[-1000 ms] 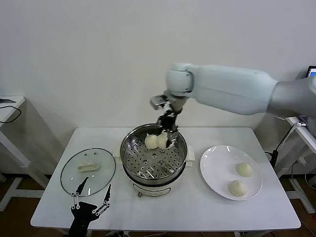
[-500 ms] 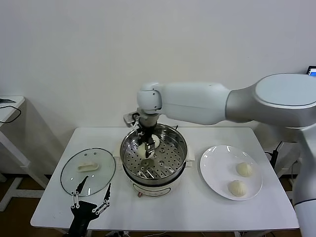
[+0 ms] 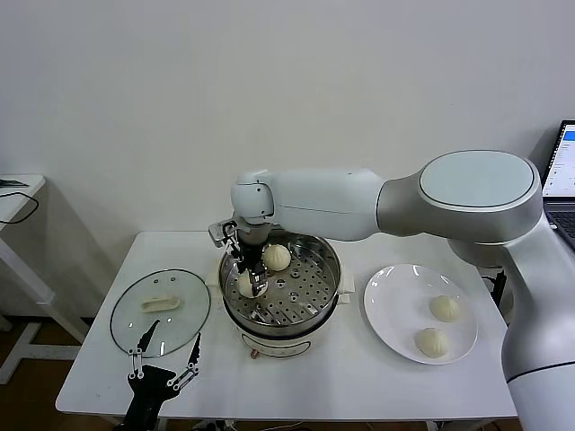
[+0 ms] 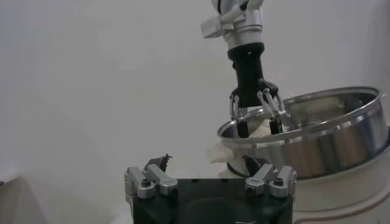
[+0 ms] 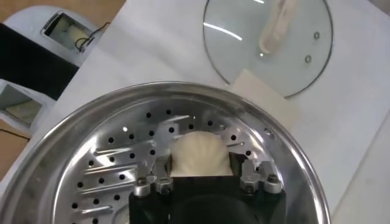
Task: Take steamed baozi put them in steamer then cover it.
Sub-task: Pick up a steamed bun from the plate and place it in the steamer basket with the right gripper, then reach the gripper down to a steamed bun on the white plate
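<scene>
Second baozi [image 3: 244,285] set at steamer [image 3: 310,310] left; right gripper [image 3: 249,280] fingers parted, bun released; lift should be straight up

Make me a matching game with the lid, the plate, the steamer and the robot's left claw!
Things:
1. glass lid
2. white plate
3. steamer
4. left gripper

Places or states:
A. holds two baozi, right side of the table
B. hovers open at the table's front edge, near the lid
C. lies flat, left of the steamer
D. has the right gripper reaching inside it

Pairs: 1-C, 2-A, 3-D, 4-B
</scene>
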`<action>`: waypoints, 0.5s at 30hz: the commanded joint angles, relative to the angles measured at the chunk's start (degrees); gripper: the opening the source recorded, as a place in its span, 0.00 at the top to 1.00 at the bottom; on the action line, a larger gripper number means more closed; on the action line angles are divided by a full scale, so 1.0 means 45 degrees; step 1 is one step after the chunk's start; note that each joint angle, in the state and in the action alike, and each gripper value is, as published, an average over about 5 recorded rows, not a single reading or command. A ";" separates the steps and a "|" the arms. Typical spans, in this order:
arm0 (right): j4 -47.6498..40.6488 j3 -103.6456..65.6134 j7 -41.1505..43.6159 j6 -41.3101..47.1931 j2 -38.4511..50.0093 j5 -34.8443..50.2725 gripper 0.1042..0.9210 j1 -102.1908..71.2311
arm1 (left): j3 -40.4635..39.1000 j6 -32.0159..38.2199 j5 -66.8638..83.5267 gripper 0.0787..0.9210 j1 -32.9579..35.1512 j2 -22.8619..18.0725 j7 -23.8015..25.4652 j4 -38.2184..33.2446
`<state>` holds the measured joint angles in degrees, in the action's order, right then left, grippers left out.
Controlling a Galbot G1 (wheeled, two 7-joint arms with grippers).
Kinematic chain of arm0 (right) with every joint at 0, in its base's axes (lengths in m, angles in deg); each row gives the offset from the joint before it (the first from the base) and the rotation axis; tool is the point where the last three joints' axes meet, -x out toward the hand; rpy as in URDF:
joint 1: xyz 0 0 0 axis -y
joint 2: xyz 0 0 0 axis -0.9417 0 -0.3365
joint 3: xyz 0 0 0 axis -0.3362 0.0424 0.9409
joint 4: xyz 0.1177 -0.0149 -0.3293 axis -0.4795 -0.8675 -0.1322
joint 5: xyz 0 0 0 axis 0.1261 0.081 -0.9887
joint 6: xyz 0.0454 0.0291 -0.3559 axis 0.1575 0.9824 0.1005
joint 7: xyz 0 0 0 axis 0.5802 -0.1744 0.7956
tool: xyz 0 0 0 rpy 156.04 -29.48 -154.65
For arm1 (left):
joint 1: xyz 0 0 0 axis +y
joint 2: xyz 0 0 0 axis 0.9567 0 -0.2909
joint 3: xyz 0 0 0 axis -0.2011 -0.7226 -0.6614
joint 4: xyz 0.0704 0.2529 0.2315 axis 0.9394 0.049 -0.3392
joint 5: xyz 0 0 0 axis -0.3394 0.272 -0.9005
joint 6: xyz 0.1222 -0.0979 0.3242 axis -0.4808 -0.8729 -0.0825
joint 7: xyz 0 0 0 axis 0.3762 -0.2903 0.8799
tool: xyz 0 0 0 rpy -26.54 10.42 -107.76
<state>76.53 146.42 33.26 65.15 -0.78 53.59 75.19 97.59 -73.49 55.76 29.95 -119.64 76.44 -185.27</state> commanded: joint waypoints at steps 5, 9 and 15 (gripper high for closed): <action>0.1555 -0.0475 -0.0107 -0.0011 0.1664 -0.0451 0.12 0.0791 | 0.0049 -0.0006 -0.0003 0.12 0.0024 -0.0011 -0.0012 -0.0019; 0.3301 -0.1207 0.0531 -0.0212 0.4159 -0.0961 0.12 0.1575 | 0.0022 -0.0001 -0.0016 0.12 0.0016 0.0001 -0.0011 -0.0004; 0.4516 -0.1803 0.2174 -0.1336 0.8421 -0.2121 0.12 0.2270 | -0.0099 -0.0028 -0.0090 0.12 0.0002 0.0017 -0.0004 -0.0039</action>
<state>87.45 141.87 36.30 63.12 14.82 49.32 80.83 97.43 -73.52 55.57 29.88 -119.62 76.38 -185.34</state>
